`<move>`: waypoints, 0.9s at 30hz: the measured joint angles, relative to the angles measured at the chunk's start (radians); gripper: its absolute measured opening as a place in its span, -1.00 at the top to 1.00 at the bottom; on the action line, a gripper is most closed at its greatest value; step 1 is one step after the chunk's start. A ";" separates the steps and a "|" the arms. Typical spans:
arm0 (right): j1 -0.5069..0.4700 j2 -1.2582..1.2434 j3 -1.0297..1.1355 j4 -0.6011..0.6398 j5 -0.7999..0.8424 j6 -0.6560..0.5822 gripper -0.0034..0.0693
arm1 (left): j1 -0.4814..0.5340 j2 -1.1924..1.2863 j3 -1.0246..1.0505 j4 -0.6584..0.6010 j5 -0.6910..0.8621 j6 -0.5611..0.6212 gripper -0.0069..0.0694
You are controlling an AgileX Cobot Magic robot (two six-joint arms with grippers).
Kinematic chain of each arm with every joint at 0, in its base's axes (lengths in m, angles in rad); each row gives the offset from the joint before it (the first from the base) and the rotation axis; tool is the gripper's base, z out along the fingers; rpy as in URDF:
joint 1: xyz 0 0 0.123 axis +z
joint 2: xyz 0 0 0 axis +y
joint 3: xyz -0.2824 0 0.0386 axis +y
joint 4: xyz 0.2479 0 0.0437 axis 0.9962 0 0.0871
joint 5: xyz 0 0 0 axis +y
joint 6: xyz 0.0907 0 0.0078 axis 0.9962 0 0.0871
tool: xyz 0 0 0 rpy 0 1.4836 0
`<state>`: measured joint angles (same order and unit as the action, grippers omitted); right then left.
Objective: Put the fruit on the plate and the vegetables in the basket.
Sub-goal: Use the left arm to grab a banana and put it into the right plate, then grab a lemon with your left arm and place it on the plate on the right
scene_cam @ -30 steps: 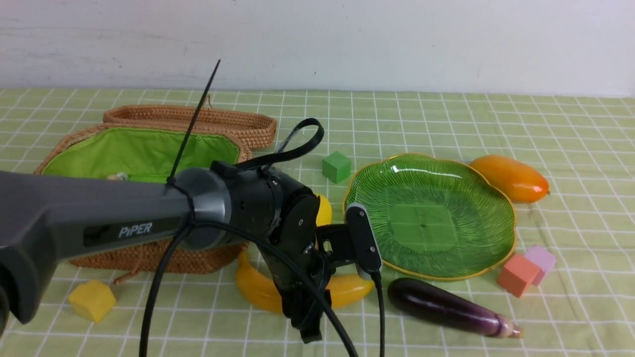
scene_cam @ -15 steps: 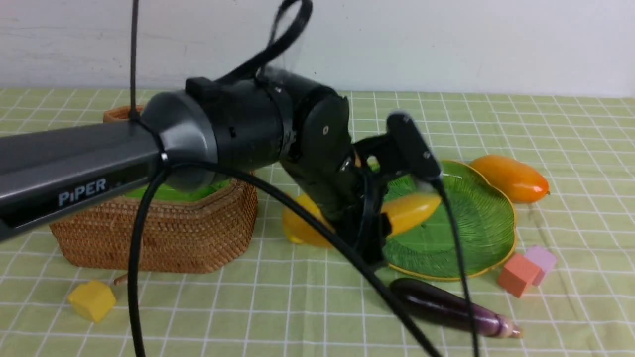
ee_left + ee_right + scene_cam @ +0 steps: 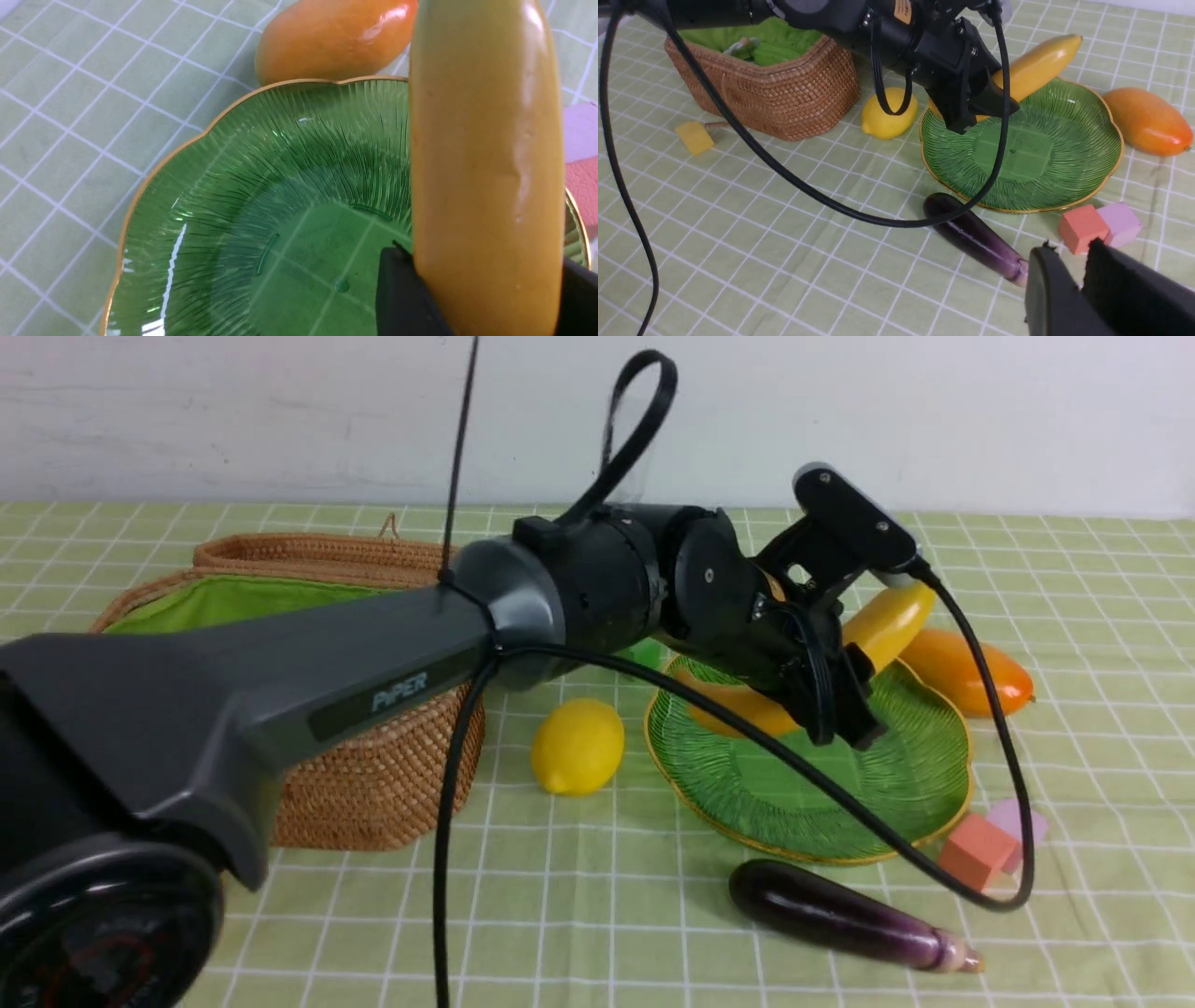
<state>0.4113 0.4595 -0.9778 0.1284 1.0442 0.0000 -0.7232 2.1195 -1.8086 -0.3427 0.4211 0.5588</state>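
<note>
In the front view the left fingers (image 3: 864, 723) grip the banana (image 3: 892, 616) mid-length, tilted above the plate (image 3: 915, 775); the left wrist view shows it pinched over the plate; the right wrist view shows the right fingers (image 3: 1055, 294) slightly parted, empty, above the surface (image 3: 784, 261).

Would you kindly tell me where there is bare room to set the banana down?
The plate is wholly bare beneath the banana held in the left tool. Its rim is crowded: mango behind right, two cubes and eggplant in front, lemon left. Cloth between basket and eggplant is also free.
</note>
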 joint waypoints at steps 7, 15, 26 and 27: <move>0.000 0.000 0.000 -0.003 -0.004 0.000 0.55 | 0.000 0.060 -0.029 -0.005 -0.040 -0.002 -0.08; 0.000 0.000 0.000 0.004 -0.004 0.000 0.55 | 0.000 0.071 -0.030 -0.008 -0.075 -0.016 -0.73; 0.000 0.000 0.000 0.011 -0.004 0.000 0.55 | 0.000 -0.127 -0.033 0.129 0.352 -0.322 0.04; 0.000 0.000 0.000 0.011 -0.004 0.000 0.55 | 0.000 -0.132 -0.033 0.136 0.361 -0.331 0.08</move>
<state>0.4113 0.4595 -0.9778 0.1395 1.0405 0.0000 -0.7232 1.9871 -1.8414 -0.2063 0.7817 0.2276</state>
